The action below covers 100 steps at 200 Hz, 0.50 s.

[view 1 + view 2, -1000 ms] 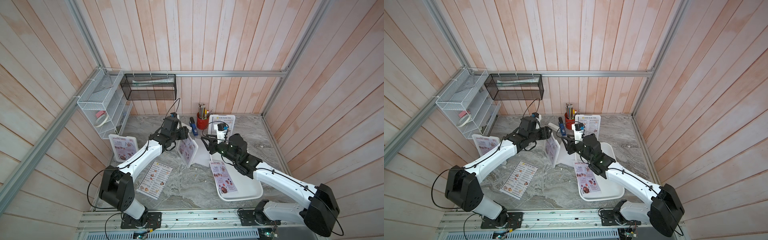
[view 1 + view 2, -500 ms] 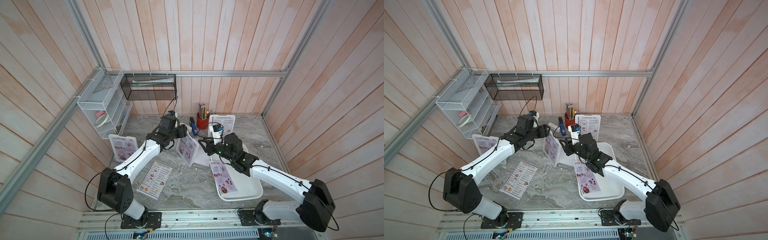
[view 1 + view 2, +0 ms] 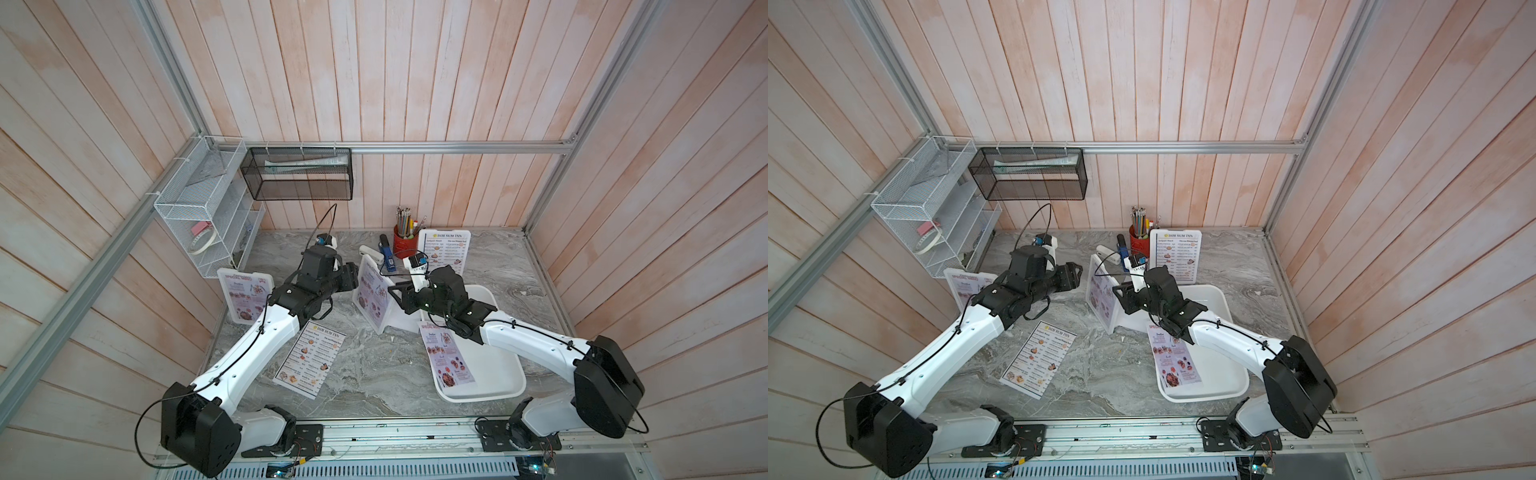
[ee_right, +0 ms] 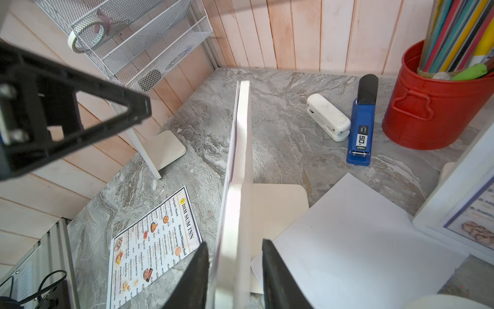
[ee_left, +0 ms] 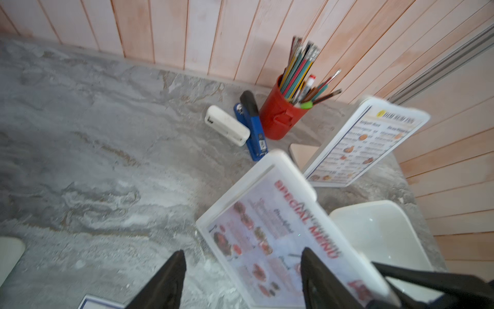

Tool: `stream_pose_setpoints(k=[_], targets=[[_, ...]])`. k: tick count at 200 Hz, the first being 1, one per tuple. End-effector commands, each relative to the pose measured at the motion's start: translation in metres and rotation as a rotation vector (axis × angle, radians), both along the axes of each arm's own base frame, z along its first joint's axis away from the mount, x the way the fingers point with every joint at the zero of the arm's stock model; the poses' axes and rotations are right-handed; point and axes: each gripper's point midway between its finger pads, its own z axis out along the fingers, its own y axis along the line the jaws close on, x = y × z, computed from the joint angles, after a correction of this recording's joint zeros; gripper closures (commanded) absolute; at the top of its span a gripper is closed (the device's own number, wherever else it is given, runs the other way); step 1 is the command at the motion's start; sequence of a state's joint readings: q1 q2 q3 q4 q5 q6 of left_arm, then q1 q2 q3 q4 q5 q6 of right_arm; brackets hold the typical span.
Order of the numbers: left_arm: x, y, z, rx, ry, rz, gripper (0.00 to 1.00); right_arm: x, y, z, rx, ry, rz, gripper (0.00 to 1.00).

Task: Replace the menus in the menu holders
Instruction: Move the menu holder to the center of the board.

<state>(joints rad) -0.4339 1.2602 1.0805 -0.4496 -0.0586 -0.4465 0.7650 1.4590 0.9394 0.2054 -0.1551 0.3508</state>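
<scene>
Lying flat near the front edge of the marble tabletop (image 3: 374, 376), left of centre, is a loose DIM SUM INN sheet (image 3: 309, 359). Toward the front right corner sits a shallow white tray (image 3: 496, 374), and a loose SPECIAL MENU sheet (image 3: 446, 359) rests across its left rim.

At mid-table stands the middle menu holder (image 3: 372, 293), turned at an angle, with a pinkish SPECIAL MENU (image 5: 280, 238) showing in its face. The right gripper (image 4: 235, 246) straddles this holder's upright edge with its jaws narrow, one finger to each side of the panel. I cannot tell whether they pinch it. The left gripper (image 5: 242, 256) hovers just beside the holder's printed face with its jaws spread wide, holding nothing. A blank white sheet (image 4: 361, 240) lies on the table behind the holder, beside its flat foot.

By the left edge, a second menu holder (image 3: 245, 297) stands with another SPECIAL MENU in it, apart from both grippers.

Near the back edge lie a white stapler (image 3: 371, 252) and a blue stapler (image 3: 387, 257), side by side. Just beyond them stands a red pencil cup (image 3: 405, 243) full of pencils. Right of the cup, a third menu holder (image 3: 444, 251) stands upright with a DIM SUM INN menu in it, facing the front edge.
</scene>
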Motion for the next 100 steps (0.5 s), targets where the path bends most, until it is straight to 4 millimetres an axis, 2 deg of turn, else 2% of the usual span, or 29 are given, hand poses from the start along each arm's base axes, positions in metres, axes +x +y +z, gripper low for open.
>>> stream_pose_setpoints(k=[1, 13, 25, 47, 100], targets=[[-0.021, 0.016, -0.025, 0.025, 0.069, 0.037, 0.3, 0.001, 0.012, 0.009, 0.026, -0.017, 0.036, 0.74], [-0.029, 0.019, -0.033, 0.023, 0.086, 0.044, 0.3, 0.002, 0.016, 0.008, 0.03, -0.016, 0.047, 0.82], [-0.036, 0.019, -0.041, 0.008, 0.105, 0.036, 0.3, 0.002, 0.022, 0.007, 0.041, -0.014, 0.069, 0.86], [-0.047, 0.015, -0.052, -0.019, 0.134, 0.011, 0.3, 0.003, 0.033, 0.006, 0.056, -0.01, 0.104, 0.89], [-0.069, 0.023, -0.074, 0.003, 0.193, 0.006, 0.3, 0.017, 0.06, 0.009, 0.055, -0.076, 0.148, 0.9]])
